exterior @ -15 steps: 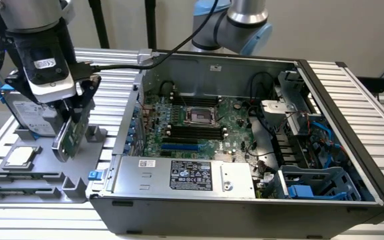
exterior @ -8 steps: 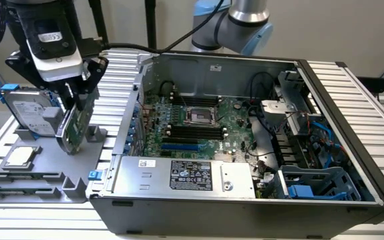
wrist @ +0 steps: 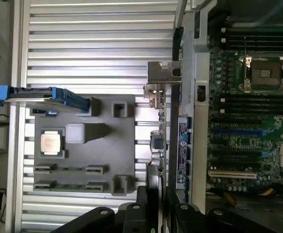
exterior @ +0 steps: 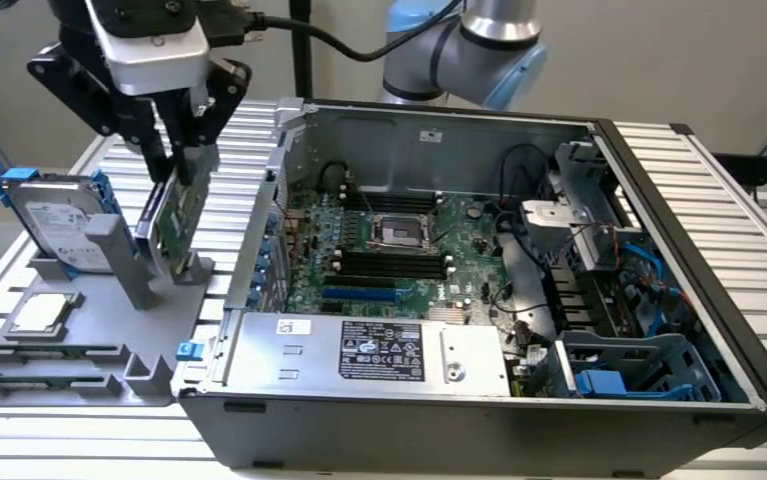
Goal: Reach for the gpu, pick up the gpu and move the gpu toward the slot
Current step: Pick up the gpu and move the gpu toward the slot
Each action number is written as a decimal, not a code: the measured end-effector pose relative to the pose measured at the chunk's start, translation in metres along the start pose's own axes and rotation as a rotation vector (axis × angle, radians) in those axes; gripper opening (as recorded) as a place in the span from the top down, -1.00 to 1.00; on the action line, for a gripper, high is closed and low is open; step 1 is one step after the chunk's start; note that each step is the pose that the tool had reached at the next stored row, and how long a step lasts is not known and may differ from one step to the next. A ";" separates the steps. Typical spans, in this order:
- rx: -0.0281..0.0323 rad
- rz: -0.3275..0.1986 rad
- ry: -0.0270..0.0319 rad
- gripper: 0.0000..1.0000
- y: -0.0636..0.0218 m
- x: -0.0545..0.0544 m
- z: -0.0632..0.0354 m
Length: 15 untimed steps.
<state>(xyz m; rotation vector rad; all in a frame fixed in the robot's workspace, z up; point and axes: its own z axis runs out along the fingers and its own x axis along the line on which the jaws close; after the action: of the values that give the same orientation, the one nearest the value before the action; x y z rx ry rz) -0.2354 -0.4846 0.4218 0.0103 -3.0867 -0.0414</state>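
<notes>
The gpu [exterior: 167,215], a thin green card with a silver bracket [wrist: 160,77], hangs upright and slightly tilted at the exterior view's left. My gripper [exterior: 178,160] comes down from above and is shut on its top edge. In the wrist view the gpu [wrist: 159,145] shows edge-on between my dark fingers [wrist: 148,191]. It lies over the gap between the grey holder [wrist: 83,160] and the wall of the open computer case [wrist: 194,97]. Its lower edge is close to the holder's post [exterior: 200,268]. The motherboard's long expansion slots [exterior: 356,295] lie inside the case.
A silver hard drive with blue rails [exterior: 56,215] stands in the grey holder [exterior: 90,360], and a small square chip [exterior: 39,312] lies flat on it. The case holds a power supply [exterior: 356,350], cables and a drive cage [exterior: 623,370]. The table's slatted metal top [exterior: 703,180] surrounds the case.
</notes>
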 end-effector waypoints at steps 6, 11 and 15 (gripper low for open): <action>-0.0101 -0.001 0.0022 0.48 0.0003 -0.026 -0.0213; -0.0351 -0.002 0.0020 0.48 0.0003 -0.048 -0.0255; -0.0420 -0.002 0.0019 0.48 0.0003 -0.066 -0.0264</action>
<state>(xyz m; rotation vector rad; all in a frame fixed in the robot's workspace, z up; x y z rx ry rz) -0.1675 -0.4845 0.4445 0.0121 -3.0831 -0.1062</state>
